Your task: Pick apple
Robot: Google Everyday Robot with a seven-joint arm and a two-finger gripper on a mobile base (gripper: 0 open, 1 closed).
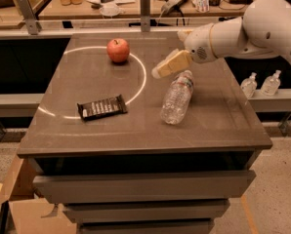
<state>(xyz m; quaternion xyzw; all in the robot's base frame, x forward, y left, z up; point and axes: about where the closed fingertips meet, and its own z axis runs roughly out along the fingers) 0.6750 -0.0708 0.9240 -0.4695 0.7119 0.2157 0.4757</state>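
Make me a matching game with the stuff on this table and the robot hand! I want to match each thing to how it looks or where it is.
1 apple
2 bottle
3 snack bar
4 gripper

A clear, lying on its side
B in the air over the table, between apple and bottle
C round and red
D dark, lying flat

Pairs: 1-C, 2-A, 3-D, 4-B

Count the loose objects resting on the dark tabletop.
3: the apple at the back, left of centre; the dark snack bar front-left; the clear bottle lying right of centre. The gripper hovers between apple and bottle; the arm could hide something behind.
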